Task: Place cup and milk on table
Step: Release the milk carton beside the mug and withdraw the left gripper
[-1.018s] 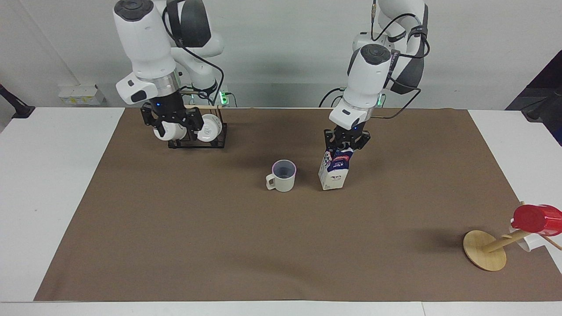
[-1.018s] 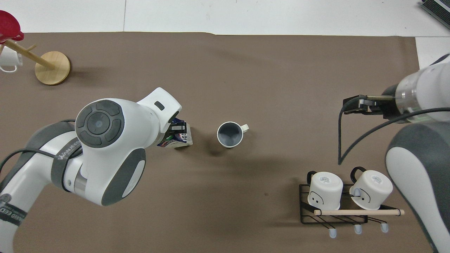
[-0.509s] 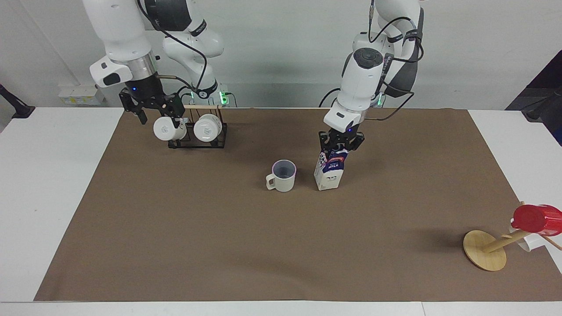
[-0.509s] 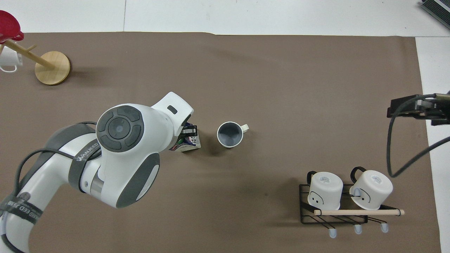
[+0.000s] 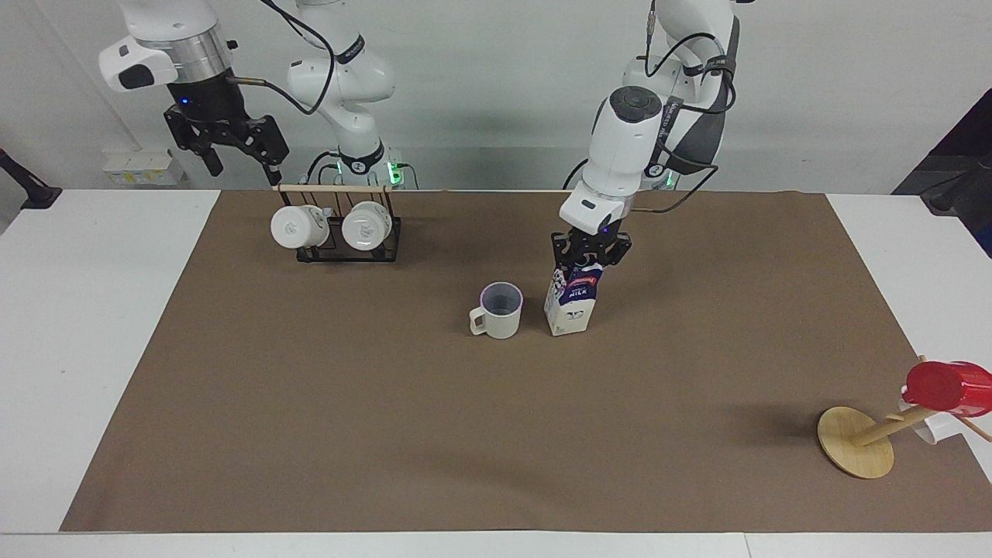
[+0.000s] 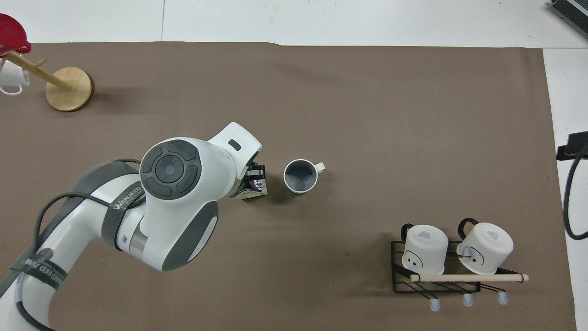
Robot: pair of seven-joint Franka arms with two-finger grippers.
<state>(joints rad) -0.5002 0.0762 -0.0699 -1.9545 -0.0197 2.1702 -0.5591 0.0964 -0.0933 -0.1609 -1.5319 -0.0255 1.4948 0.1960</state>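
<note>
milk (image 5: 571, 304) in left pincer (image 5: 589, 252), beside cup (image 5: 498, 311)

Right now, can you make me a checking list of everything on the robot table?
Surface: white table with a brown sheet across its middle.
Job's things: cup upright on the sheet; milk upright beside it, toward the left arm's end.
Clutter: black rack with two white mugs; upright wooden stand with a red cup.
Grippers: left gripper shut on the milk's top; right gripper open, raised over the table's edge by the rack.
Cables: black cables along both arms.
Surroundings: pale wall, white box against it.
</note>
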